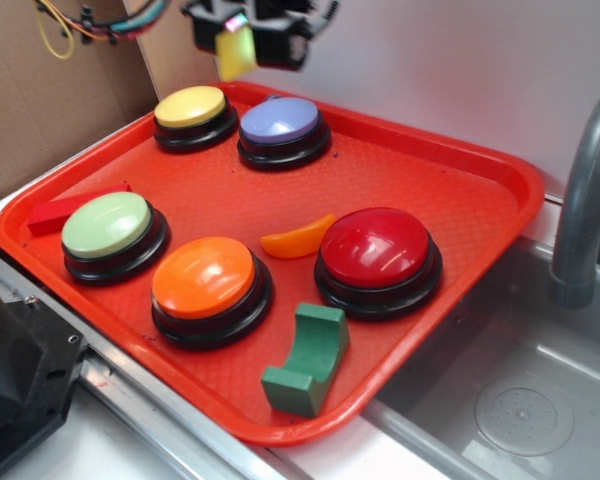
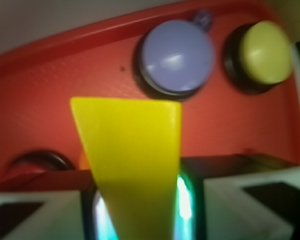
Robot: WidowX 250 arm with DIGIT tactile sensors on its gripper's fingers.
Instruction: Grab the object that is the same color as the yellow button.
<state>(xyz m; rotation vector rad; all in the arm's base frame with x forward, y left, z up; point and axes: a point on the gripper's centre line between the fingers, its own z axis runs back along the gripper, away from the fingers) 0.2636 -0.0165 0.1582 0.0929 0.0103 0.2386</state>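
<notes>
Exterior view: gripper point(image 1: 236, 42) hangs above the tray's far edge, clamped on the small solid yellow wedge block point(image 1: 235, 52); wrist view shows the block point(image 2: 130, 170) pinched between the pads, wide end hanging free. Risk, as I judge it: the tapered faces could let the wedge slide out and drop.

Red plastic tray point(image 1: 460, 190), left to right: red bar, pale green button, glossy yellow dome button point(image 1: 191, 106), orange button, purple button, orange crescent, green arch block, red button.
</notes>
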